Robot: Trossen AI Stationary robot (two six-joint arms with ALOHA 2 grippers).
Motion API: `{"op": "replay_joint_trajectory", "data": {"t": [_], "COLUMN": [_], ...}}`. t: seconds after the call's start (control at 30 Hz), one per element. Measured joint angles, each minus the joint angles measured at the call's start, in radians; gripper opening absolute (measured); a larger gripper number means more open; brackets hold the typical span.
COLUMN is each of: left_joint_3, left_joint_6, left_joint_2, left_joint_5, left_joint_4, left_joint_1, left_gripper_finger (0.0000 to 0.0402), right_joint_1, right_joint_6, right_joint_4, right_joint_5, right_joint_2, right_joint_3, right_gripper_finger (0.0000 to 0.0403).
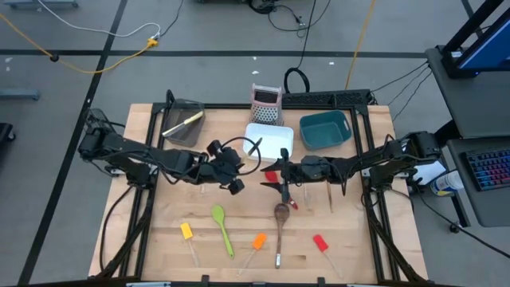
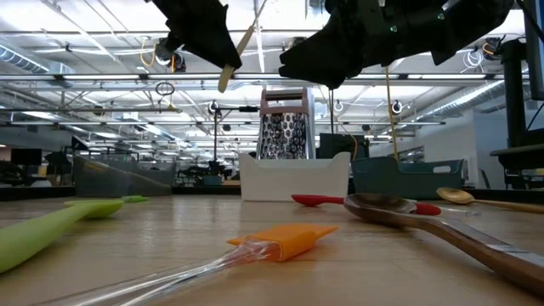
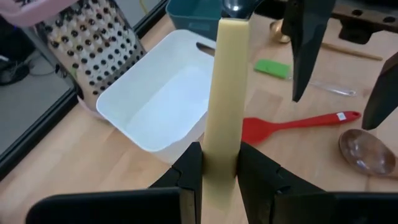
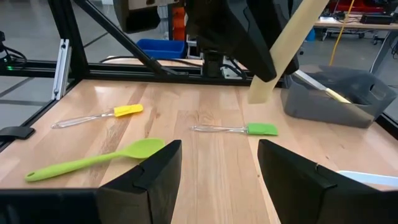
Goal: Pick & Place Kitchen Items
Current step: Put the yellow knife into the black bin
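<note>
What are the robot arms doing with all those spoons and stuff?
The left pincer is shut on a cream-handled knife, holding it in the air near the white bin. The right pincer hangs open beside it, holding nothing. A green spoon, a wooden spoon, a red spoon and some spatulas lie on the table.

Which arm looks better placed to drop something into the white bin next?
The left. Its gripper already holds a cream-handled knife beside the white bin; the right gripper is open and empty.
</note>
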Motion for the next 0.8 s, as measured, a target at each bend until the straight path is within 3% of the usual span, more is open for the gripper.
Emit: {"op": "replay_joint_trajectory", "data": {"t": [0.8], "left_joint_3": [0.0], "left_joint_6": [-0.139], "left_joint_2": [0.0], "left_joint_5": [-0.002], "left_joint_4": [-0.255], "left_joint_1": [0.106], "left_gripper_finger": [0.0067], "right_joint_1": [0.0], "right_joint_6": [0.0], "right_joint_4": [-0.001], "right_joint_5": [0.0], "right_joint_2": [0.0], "right_joint_3": [0.0], "right_gripper_finger": [0.0208]}}
